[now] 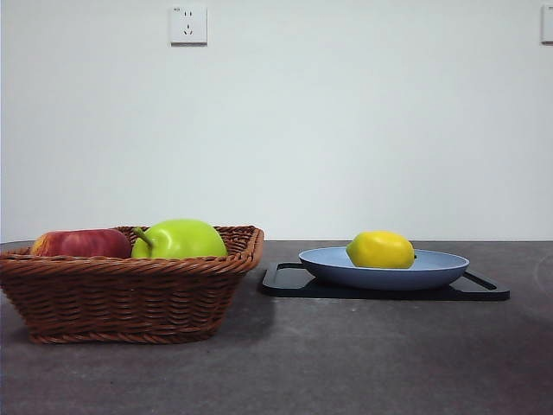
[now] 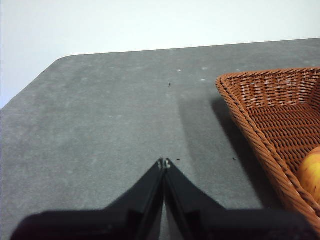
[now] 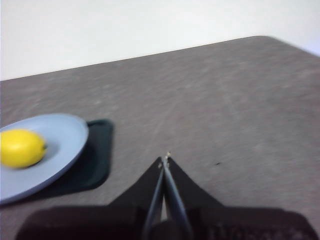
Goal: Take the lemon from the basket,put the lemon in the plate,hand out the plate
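The yellow lemon lies in the light blue-grey plate at the right of the front view, also seen as the lemon on the plate in the right wrist view. The brown wicker basket stands at the left, and its corner shows in the left wrist view. My left gripper is shut over bare table beside the basket. My right gripper is shut above the table, apart from the plate. Neither arm shows in the front view.
A green apple and a red apple sit in the basket. A flat black tray lies under the plate. The grey table's rounded corners show in both wrist views.
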You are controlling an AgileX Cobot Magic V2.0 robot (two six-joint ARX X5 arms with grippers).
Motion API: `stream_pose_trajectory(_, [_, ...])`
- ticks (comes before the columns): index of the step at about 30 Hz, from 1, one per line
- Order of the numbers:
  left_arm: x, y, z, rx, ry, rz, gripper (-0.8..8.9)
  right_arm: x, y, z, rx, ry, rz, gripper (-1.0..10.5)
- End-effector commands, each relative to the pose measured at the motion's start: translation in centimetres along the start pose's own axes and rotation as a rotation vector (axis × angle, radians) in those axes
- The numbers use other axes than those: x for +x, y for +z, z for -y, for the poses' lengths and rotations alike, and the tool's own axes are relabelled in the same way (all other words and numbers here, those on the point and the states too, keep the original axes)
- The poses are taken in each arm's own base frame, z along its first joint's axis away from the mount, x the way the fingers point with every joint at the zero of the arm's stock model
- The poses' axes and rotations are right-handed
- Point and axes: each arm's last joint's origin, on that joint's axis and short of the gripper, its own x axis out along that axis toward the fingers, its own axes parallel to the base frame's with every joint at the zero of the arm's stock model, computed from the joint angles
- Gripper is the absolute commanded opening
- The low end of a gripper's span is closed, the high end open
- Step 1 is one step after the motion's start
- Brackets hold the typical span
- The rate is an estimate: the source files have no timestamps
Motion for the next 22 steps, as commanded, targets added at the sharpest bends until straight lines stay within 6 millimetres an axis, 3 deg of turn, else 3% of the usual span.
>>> stream_pose_trajectory(1, [0.1, -0.2, 0.0, -0.006, 0.002, 0.003, 0.08, 0.1, -0.4, -0.2, -0.006, 0.08, 0.024, 0.0])
stream_pose_trajectory(9, [0.1, -0.2, 0.0, -0.006, 0.002, 0.003, 0.08, 0.1, -1.7, -0.7, -0.11, 0.292, -0.028, 0.0])
stream_pose_trajectory(22, [0.1, -0.2, 0.0, -0.006, 0.002, 0.003, 0.08, 0.1, -1.5, -0.7, -0.095, 0.285, -0.015, 0.0])
